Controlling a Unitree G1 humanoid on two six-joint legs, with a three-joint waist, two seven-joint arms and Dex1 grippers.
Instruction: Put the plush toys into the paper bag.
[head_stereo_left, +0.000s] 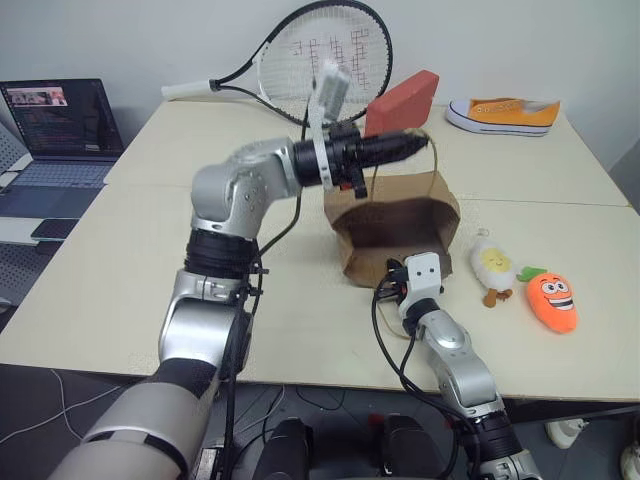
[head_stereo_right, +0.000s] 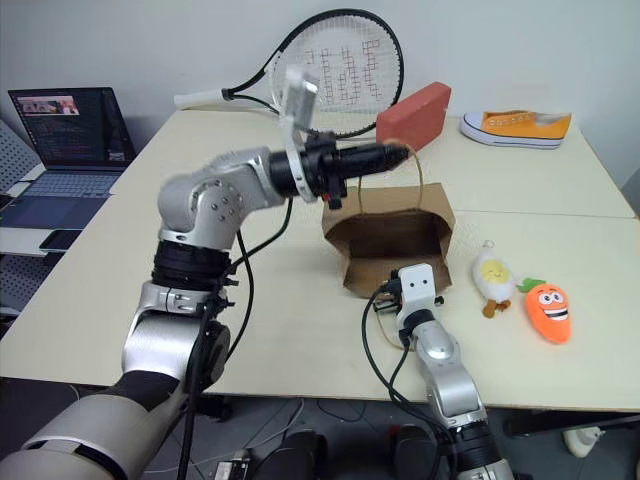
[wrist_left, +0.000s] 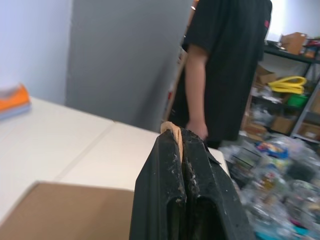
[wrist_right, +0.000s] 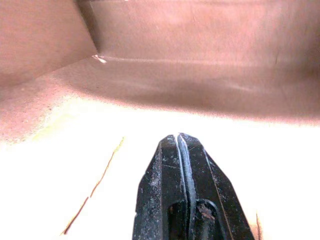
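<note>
The brown paper bag (head_stereo_left: 395, 225) rests mid-table with its open mouth facing the near edge. My left gripper (head_stereo_left: 420, 140) hangs above it, shut on one tan cord handle (wrist_left: 171, 131), which it holds raised. My right gripper (wrist_right: 179, 137) is shut with nothing in it and points into the bag's mouth, low at its front edge; the bag's brown inside (wrist_right: 200, 60) lies just ahead of it. To the right of the bag, the white egg plush toy (head_stereo_left: 493, 265) and the orange carrot plush toy (head_stereo_left: 552, 300) lie on the table, apart from both grippers.
A tennis racket (head_stereo_left: 320, 55), a red block (head_stereo_left: 403, 100) and an orange sneaker (head_stereo_left: 503, 113) lie at the back of the table. A laptop (head_stereo_left: 55, 130) sits on a side table at the left. A person in black (wrist_left: 225, 65) stands beyond the table's right end.
</note>
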